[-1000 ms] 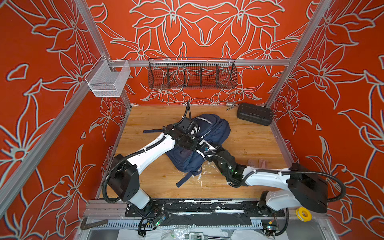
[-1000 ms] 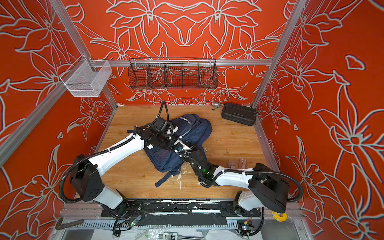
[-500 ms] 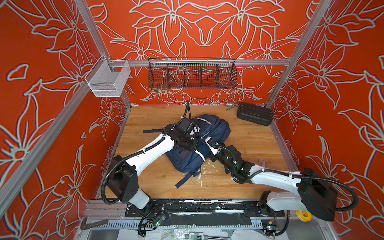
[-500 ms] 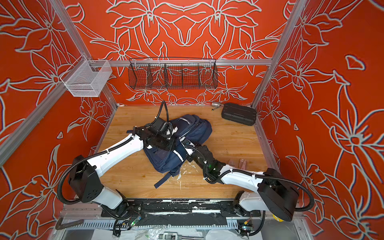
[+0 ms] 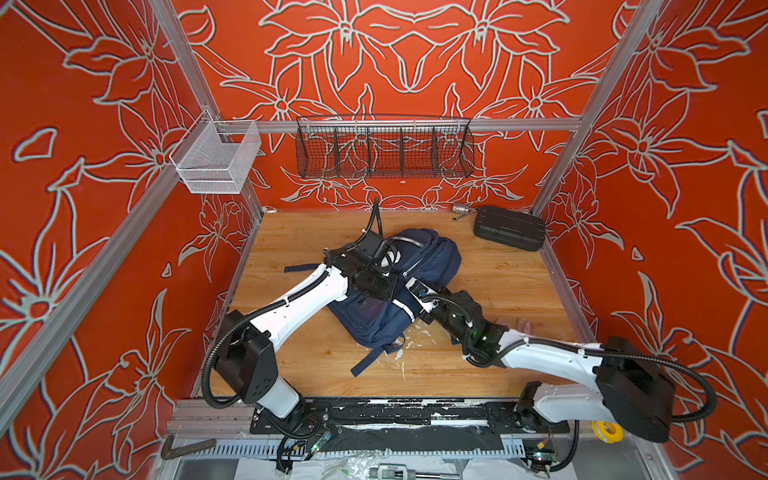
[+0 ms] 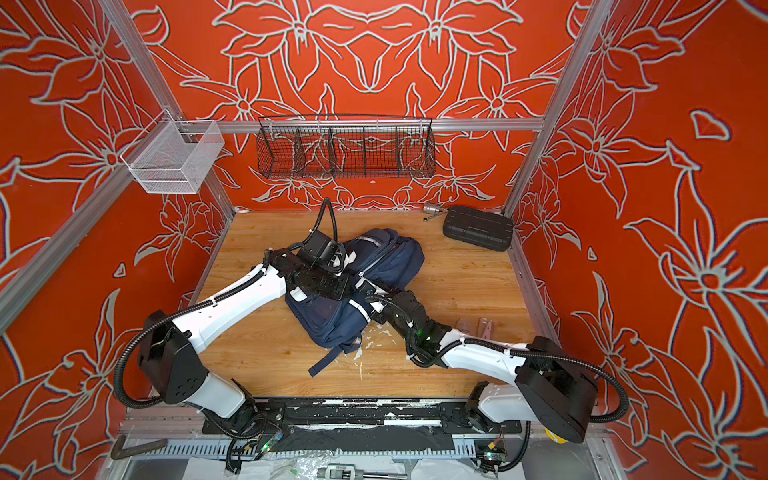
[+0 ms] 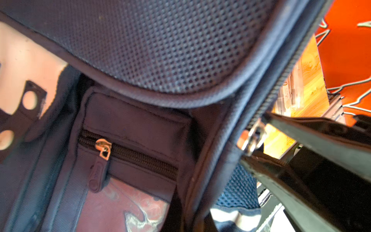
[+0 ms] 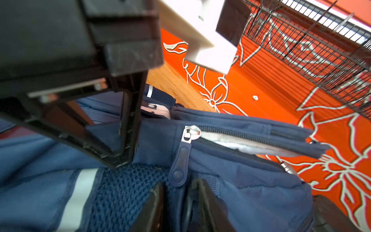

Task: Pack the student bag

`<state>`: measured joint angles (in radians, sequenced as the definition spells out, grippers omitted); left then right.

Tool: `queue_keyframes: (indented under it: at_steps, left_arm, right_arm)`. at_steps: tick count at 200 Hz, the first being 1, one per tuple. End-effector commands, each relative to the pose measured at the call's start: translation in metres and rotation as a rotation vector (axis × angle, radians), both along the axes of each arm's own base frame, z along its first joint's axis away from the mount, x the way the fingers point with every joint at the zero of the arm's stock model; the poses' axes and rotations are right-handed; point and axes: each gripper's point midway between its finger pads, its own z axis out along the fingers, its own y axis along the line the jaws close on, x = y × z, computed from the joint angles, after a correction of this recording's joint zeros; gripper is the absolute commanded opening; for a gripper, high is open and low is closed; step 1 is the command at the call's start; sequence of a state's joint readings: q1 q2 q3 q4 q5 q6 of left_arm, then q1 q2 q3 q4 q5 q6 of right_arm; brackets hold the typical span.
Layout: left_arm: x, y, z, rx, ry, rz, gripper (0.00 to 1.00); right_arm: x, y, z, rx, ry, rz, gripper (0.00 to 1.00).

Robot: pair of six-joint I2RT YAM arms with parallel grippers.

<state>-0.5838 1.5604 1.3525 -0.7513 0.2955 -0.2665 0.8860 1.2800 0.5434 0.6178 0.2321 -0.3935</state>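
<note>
Wooden tabletop sitting inside orange floral walls. Student bag lying near middle in both top views, black hard case sitting well apart at back right corner. Left gripper reaching over bag from left, jaws pressing together, pinching navy fabric beside zip. Right gripper sitting at bag's right edge, fingers standing apart either side of zipper pull; pull hanging between them, nothing gripping it.

Item count
I count one student bag, one black hard case, two wall baskets: one white mesh basket, one black wire basket; two arms: left arm, right arm.
</note>
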Motion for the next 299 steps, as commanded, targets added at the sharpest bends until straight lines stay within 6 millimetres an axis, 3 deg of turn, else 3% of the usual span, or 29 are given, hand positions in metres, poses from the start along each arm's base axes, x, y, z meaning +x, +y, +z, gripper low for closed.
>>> queue_keyframes:
  at_steps: [1, 95, 142, 184, 250, 299]
  left_arm:
    - [0.004, -0.021, 0.030, -0.119, -0.022, -0.020, 0.00]
    - [0.005, -0.031, 0.033, -0.159, 0.022, -0.028, 0.00]
    - [0.003, -0.031, 0.026, -0.149, 0.049, -0.024, 0.00]
    - [0.002, -0.028, 0.027, -0.136, 0.040, -0.024, 0.00]
    - [0.000, -0.023, 0.030, -0.116, 0.024, -0.032, 0.00]
    - [-0.001, -0.024, 0.030, -0.123, 0.032, -0.035, 0.00]
  right_arm:
    - [0.005, 0.001, 0.016, -0.031, -0.074, -0.028, 0.33]
    - [0.011, 0.005, 0.023, -0.122, -0.187, -0.117, 0.36]
    - [0.021, 0.001, 0.025, -0.154, -0.204, -0.195, 0.25]
    - [0.018, -0.005, 0.020, -0.111, -0.151, -0.213, 0.08]
    - [0.012, -0.014, 0.000, 0.020, 0.053, -0.116, 0.06]
    - [0.012, -0.004, -0.003, 0.066, 0.109, -0.038, 0.03]
